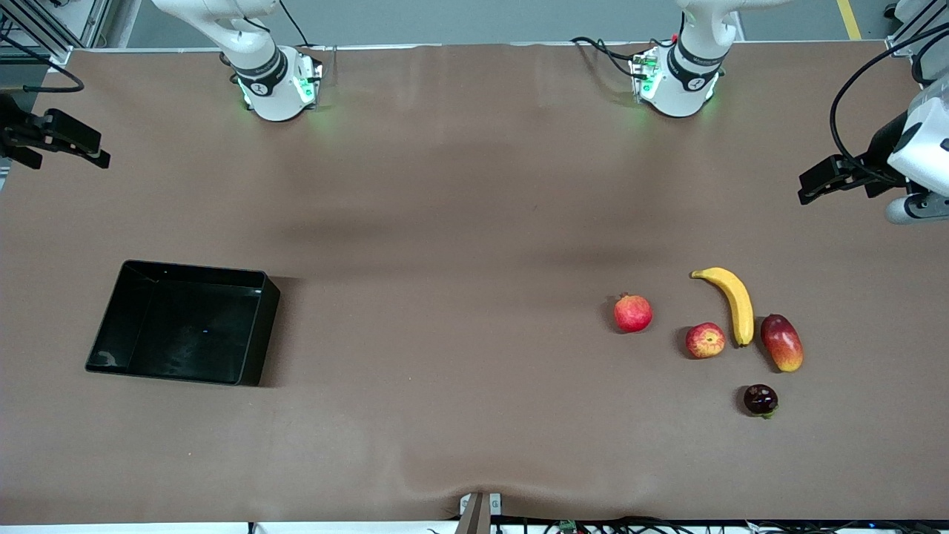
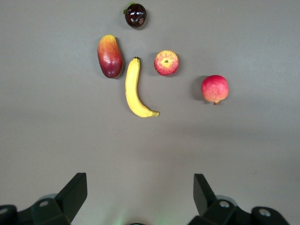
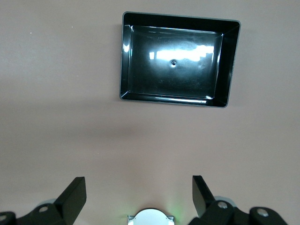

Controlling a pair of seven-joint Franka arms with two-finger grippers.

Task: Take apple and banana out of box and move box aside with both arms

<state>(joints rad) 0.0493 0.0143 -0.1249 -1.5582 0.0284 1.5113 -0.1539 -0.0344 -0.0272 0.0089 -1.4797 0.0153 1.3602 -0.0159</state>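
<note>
Surface (image 1: 445, 222): brown, smooth, carrying every item in the front view.
Box (image 1: 118, 311): glossy black tray with low walls, resting flat toward the right arm's end of the surface, nothing inside it; the right wrist view shows its shiny floor (image 3: 173, 70) bare.
Banana (image 1: 734, 300): long, curved, yellow, lying flat toward the left arm's end of the surface, well apart from the box.
Apple (image 1: 705, 340): small, round, red with yellow streaks, at about 8 o'clock from the banana in the front view, just beside its lower end and not clearly touching.
Mango (image 1: 782, 342): oblong, red-orange, at about 4 o'clock from the banana, close alongside it.
Pomegranate (image 1: 632, 312): redder, crowned, at about 10 o'clock from the apple, near it but apart.
Dark fruit (image 1: 761, 400): small, round, deep purple, nearest the front camera, at about 7 o'clock from the mango.
Left tool (image 2: 140, 192): up in the air over bare surface near the left arm's end, fingers spread wide, holding nothing; the arm waits.
Right tool (image 3: 139, 194): up in the air near the right arm's end of the surface, fingers spread wide, holding nothing; this arm waits too.
</note>
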